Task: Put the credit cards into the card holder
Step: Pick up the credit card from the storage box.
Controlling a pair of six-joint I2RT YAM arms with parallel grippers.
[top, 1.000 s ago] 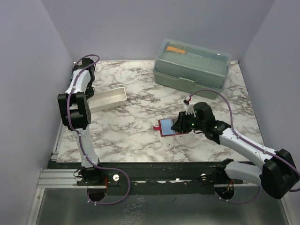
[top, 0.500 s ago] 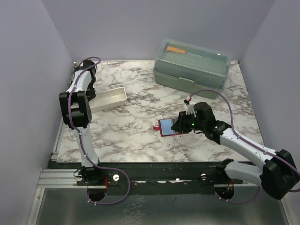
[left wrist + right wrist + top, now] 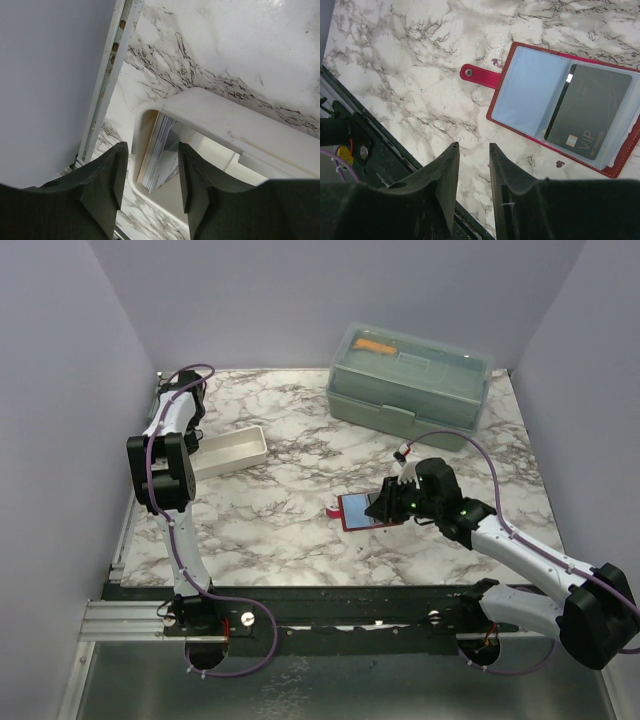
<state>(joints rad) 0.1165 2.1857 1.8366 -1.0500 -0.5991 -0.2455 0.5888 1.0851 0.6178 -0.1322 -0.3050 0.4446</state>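
The dark-red card holder [image 3: 356, 511] lies open on the marble table, with its snap tab to the left. In the right wrist view the card holder [image 3: 525, 95] shows pale-blue sleeves, and a dark VIP card [image 3: 590, 112] sits in the right one. My right gripper [image 3: 385, 504] hovers over the holder's right part. In its own view the right gripper [image 3: 471, 152] is open a little and empty, off the holder's near-left edge. My left gripper [image 3: 150, 170] is open above a stack of cards [image 3: 156, 150] standing on edge in the end of the white tray [image 3: 215, 110].
The white tray [image 3: 235, 450] lies at the left, partly under the left arm. A pale-green lidded box [image 3: 410, 380] stands at the back right. A metal rail [image 3: 107, 75] and the grey wall run along the table's left edge.
The left wrist has shifted slightly over the tray's left end. The right arm and the card holder have hardly moved.
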